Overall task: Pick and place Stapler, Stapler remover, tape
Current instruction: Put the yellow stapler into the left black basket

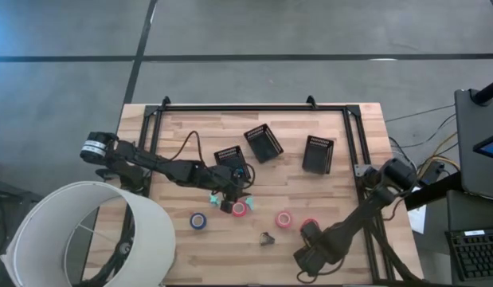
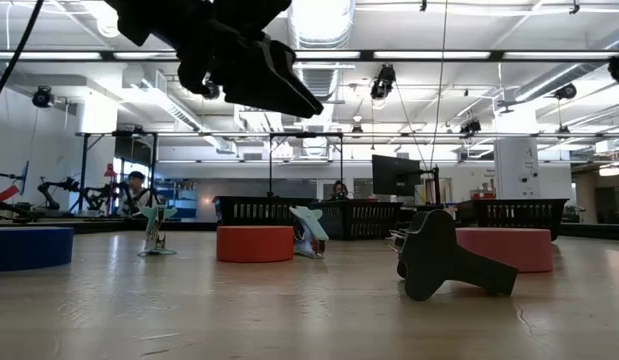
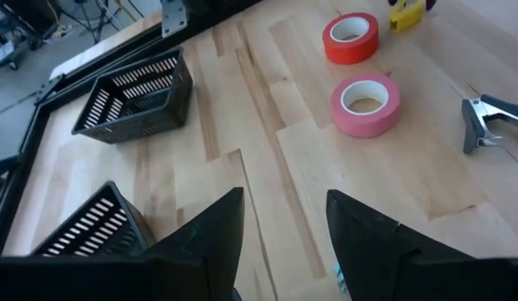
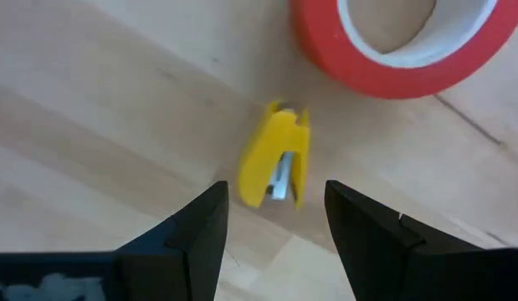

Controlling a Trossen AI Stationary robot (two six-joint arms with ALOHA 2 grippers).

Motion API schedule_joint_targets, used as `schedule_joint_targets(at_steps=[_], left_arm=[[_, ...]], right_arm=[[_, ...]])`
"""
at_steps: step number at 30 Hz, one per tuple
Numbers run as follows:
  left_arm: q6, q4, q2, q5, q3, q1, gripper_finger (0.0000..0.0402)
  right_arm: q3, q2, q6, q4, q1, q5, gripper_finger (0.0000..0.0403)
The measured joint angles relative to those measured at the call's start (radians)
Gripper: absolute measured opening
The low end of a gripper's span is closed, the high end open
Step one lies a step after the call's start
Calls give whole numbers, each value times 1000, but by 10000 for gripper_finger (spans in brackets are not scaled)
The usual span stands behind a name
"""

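Currently the left gripper (image 1: 232, 194) hangs over the table's middle, jaws spread and holding nothing; just beneath it sit a red tape roll (image 1: 240, 209) and a couple of tiny teal pieces (image 1: 213, 198), though I can't tell whether the fingers touch any of them. The right gripper (image 1: 307, 257) is low at the near right edge, jaws likewise apart and empty, with a small yellow stapler (image 4: 277, 159) lying on the wood just ahead of its fingertips (only the wrist views show it) and the second red tape roll (image 1: 310, 226) just beyond that. The pink tape roll (image 1: 283, 218) lies flat slightly left of that red one, near but apart. The blue tape roll (image 1: 198, 221) is flat on the left side, near the front. The staple remover (image 1: 267, 238), dark with metal claws, rests on the wood nearer than the pink roll, between the two arms. Three black mesh bins sit on the far half: one (image 1: 229, 157) just behind the left gripper, one tilted (image 1: 264, 143) in the middle, one (image 1: 318, 154) to the right. All tape is outside the bins. A white lampshade-like drum (image 1: 87, 235) fills the near left corner.
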Motion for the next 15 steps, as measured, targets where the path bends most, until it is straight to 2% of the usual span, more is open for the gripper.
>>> schedule_joint_targets(at_steps=[7,15], left_arm=[[46,7,0,0,3,1,175],[48,8,0,0,3,1,175]], right_arm=[[-3,39,-7,-3,-3,61,194],[-3,58,40,-15,-3,72,194]])
